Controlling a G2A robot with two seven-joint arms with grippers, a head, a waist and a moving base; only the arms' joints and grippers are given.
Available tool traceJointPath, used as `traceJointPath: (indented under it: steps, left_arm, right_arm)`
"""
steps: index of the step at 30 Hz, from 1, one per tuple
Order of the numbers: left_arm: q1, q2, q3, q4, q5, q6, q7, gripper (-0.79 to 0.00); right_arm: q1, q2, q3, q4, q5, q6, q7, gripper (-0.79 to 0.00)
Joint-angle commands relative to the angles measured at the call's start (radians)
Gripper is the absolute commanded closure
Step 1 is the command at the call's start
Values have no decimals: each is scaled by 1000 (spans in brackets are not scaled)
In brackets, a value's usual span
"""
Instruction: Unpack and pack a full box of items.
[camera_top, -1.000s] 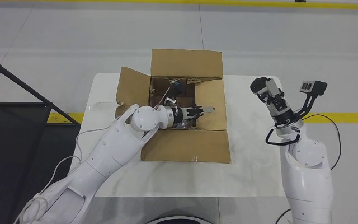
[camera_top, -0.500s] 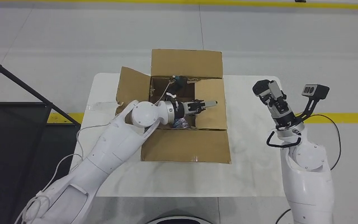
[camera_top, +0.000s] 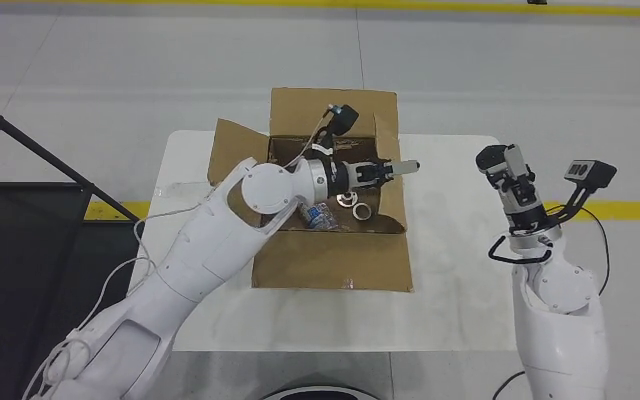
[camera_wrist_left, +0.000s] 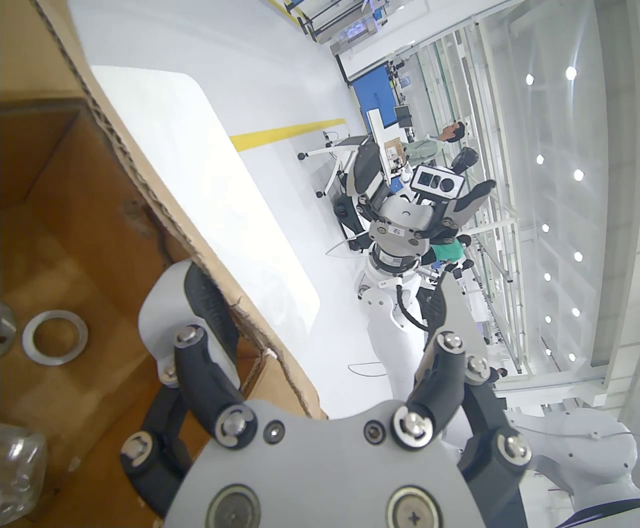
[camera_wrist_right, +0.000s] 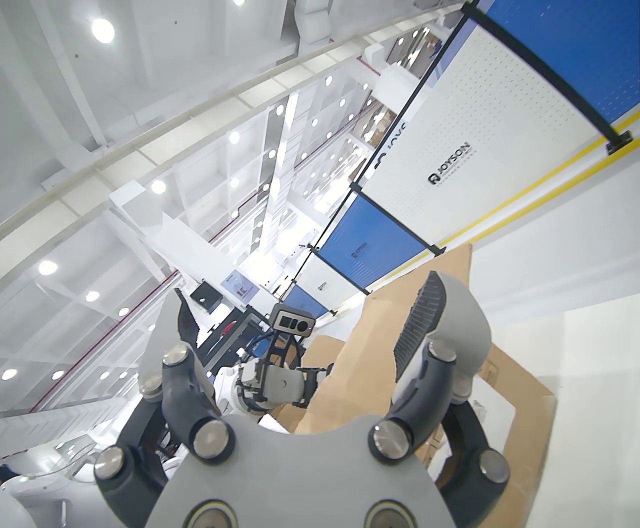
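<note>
The open cardboard box (camera_top: 330, 262) stands in the middle of the white table (camera_top: 450, 280). Inside it lie a clear plastic bottle (camera_top: 318, 213) and two metal rings (camera_top: 350, 197). My left gripper (camera_top: 405, 166) hangs over the box's right flap, open and holding nothing. In the left wrist view its fingers (camera_wrist_left: 200, 300) straddle the flap's edge, with a ring (camera_wrist_left: 55, 337) and the bottle (camera_wrist_left: 20, 460) on the box floor (camera_wrist_left: 75, 200). My right gripper (camera_top: 503, 157) is raised off to the right of the box, open and empty. The right wrist view (camera_wrist_right: 305, 315) looks past it at the box (camera_wrist_right: 510, 400).
The table's right side between the box and my right arm is bare white surface (camera_top: 450, 230). A black frame (camera_top: 40, 150) stands left of the table. Yellow floor lines run behind and beside the table.
My left gripper has risen out of the box and swung right, over the right flap, uncovering the rings. My right arm has drifted to the right, away from the box.
</note>
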Motion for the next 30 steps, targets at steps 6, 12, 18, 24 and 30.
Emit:
traceJointPath:
  steps: [6,12,18,24,30]
  left_arm:
    - [-91,-78,129,123,-14,-64,75,-785]
    - [-149,-150,227,250,-13,-91,98,-785]
    - [-194,-215,295,371,-6,-77,74,-785]
    - [-230,-268,323,467,-12,-54,37,-785]
    - [-254,-300,316,527,-17,-67,17,-785]
  right_arm:
    - [-89,9,93,-39,-35,1,-79,-785]
    - [-161,15,157,-67,-42,12,-114,-785]
    - [-168,15,161,-70,-42,15,-116,-785]
    - [-168,15,161,-70,-42,15,-116,-785]
    - [-168,15,161,-70,-42,15,-116,-785]
